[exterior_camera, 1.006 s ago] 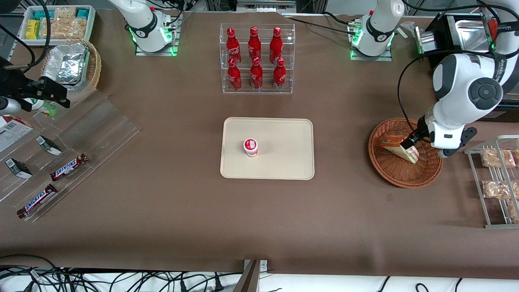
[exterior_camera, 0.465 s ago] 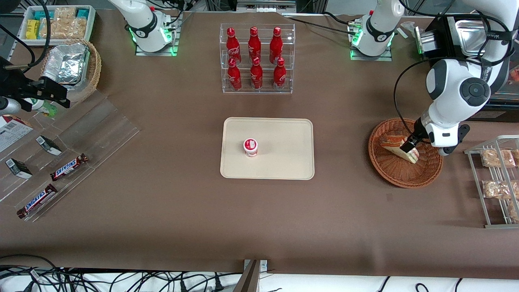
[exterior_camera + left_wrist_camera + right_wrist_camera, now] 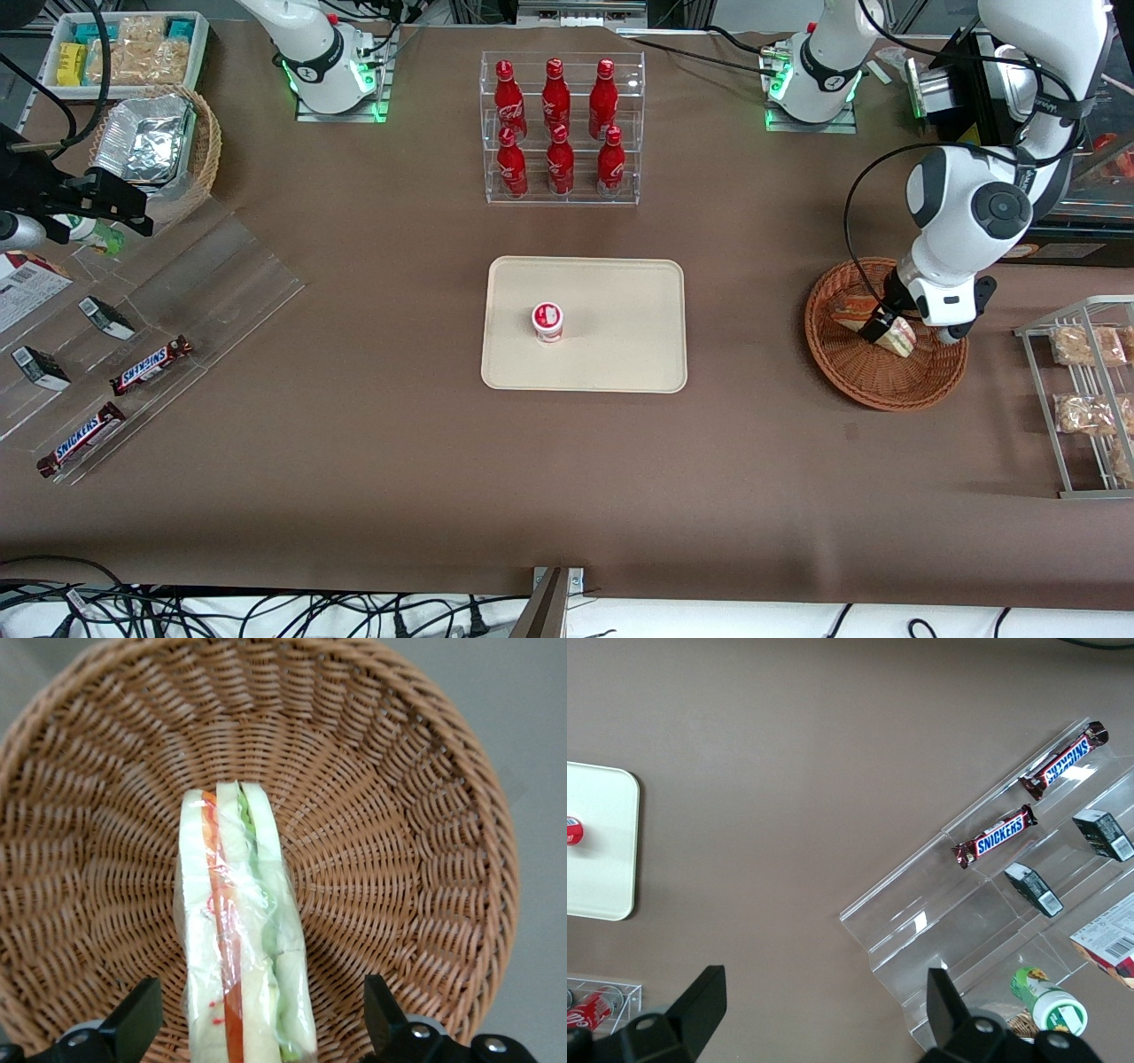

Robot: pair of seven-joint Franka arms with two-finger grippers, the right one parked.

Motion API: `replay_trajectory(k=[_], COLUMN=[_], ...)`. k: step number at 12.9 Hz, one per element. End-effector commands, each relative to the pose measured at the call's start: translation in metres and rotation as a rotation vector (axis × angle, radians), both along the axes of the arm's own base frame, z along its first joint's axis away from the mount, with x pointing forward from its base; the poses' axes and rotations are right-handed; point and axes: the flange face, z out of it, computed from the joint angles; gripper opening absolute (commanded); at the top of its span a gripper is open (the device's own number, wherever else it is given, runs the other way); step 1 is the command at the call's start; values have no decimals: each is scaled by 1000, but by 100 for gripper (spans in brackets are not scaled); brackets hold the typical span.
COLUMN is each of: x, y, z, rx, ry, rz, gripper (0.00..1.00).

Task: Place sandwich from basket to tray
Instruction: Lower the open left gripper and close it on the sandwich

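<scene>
The sandwich (image 3: 900,338) lies in the reddish-brown wicker basket (image 3: 850,388), toward the working arm's end of the table. My left gripper (image 3: 881,326) hangs right over it. In the left wrist view the clear-wrapped sandwich (image 3: 239,939), with white bread and red and green layers, lies on edge in the basket (image 3: 399,815). The gripper (image 3: 261,1028) is open, with one of its fingers (image 3: 137,1019) on each side of the sandwich and a gap to the wrap on both sides. The cream tray (image 3: 620,354) lies mid-table.
A small red-and-white cup (image 3: 547,321) stands on the tray. A clear rack of red bottles (image 3: 561,128) is farther from the camera than the tray. A wire rack with snack packets (image 3: 1085,390) stands beside the basket. Candy bars (image 3: 151,365) lie toward the parked arm's end.
My left arm has come down toward the basket and the gripper now sits lower, straddling the sandwich. The sandwich has not moved.
</scene>
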Motion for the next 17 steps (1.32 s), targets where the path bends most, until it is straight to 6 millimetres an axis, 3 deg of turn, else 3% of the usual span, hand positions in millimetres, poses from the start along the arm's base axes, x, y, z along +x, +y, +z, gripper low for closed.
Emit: replay_trajectory(k=[1, 2, 3, 4, 5, 7, 11, 13, 17], x=[-1, -1, -1, -1, -1, -2, -3, -1, 15], y=[0, 1, 3, 4, 3, 4, 4, 4, 5], z=[-7, -8, -8, -8, -8, -10, -12, -3, 50], rx=[12, 12, 11, 12, 12, 12, 34, 38, 67], ry=[-5, -3, -3, -3, -3, 2, 11, 10, 61], rz=[2, 3, 8, 6, 3, 0, -31, -33, -103], gripper=[100, 100, 93, 49, 25, 2, 0, 0, 0])
